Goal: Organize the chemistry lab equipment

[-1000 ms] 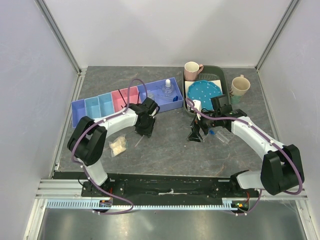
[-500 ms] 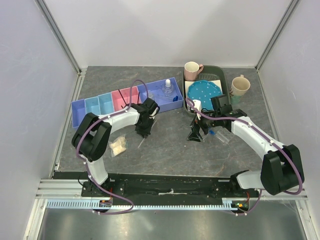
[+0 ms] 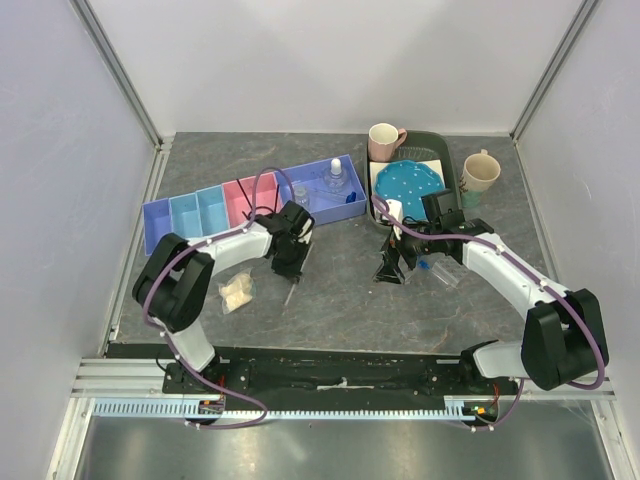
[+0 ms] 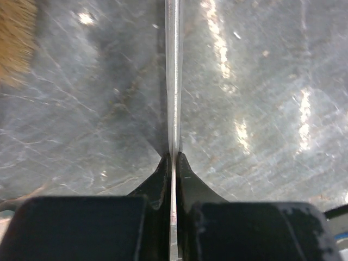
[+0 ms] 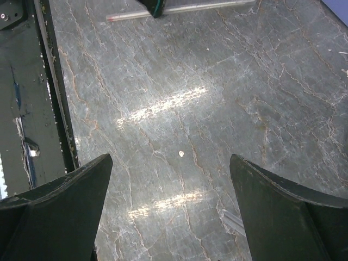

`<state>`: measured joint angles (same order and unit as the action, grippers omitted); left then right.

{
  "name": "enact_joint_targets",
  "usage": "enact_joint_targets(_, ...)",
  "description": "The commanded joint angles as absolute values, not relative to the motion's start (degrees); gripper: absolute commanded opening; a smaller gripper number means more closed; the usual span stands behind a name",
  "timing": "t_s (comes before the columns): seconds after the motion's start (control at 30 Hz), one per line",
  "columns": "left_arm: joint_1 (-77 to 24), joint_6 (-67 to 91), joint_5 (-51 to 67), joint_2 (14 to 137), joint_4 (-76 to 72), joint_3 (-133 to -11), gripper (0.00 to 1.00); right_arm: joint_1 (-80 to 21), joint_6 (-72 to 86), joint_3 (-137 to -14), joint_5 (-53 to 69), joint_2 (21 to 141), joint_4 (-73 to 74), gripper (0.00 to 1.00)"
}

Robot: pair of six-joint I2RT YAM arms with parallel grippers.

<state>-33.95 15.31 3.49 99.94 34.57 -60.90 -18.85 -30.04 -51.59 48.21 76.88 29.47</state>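
My left gripper is shut on a thin rod that points toward the near edge; in the left wrist view the rod runs straight out from the closed gripper just above the table. My right gripper hangs open and empty over bare table, and the right wrist view shows it the same way. A small clear bag lies left of the rod. A white-capped clear bottle stands in the compartment organizer. A clear vial lies right of the right gripper.
A dark tray at the back right holds a blue dotted plate and a pink mug. A cream mug stands beside it. The black base rail runs along the near edge.
My left gripper has shifted slightly toward the near edge with the rod, which now points more straight toward that edge. The right arm has not moved.
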Motion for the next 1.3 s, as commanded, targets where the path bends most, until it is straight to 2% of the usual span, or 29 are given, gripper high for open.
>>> enact_joint_targets(0.0, -34.4, 16.7, 12.7, 94.0, 27.8, -58.1, 0.02, -18.6, -28.0, -50.5, 51.2, 76.2, 26.6, 0.96)
enact_joint_targets(0.27, -34.4, 27.4, 21.5, 87.6, 13.7, -52.7, 0.02, -18.9, -12.9, -47.5, 55.1, 76.6, 14.5, 0.97)
enact_joint_targets(0.4, -34.4, 31.7, 22.4, 85.4, 7.7, -52.6, 0.02, -18.5, 12.8, -47.4, 58.1, 79.0, 0.5, 0.96)
enact_joint_targets(0.5, -34.3, 34.8, 22.0, 83.6, 4.3, -53.8, 0.02, -18.6, 21.2, -50.8, 59.4, 82.3, -5.7, 0.95)
enact_joint_targets(0.77, -33.9, 45.9, 18.9, 79.7, -8.2, -53.4, 0.02, -21.3, 31.5, -54.4, 58.5, 86.0, -11.9, 0.90)
enact_joint_targets(1.07, -33.9, 48.9, 15.3, 75.5, -11.2, -53.3, 0.02, -24.4, 38.4, -52.6, 58.0, 85.8, -17.8, 0.81)
enact_joint_targets(1.27, -33.8, 49.6, 13.8, 73.0, -11.3, -52.9, 0.02, -24.6, 42.2, -53.3, 58.5, 87.0, -21.4, 0.68)
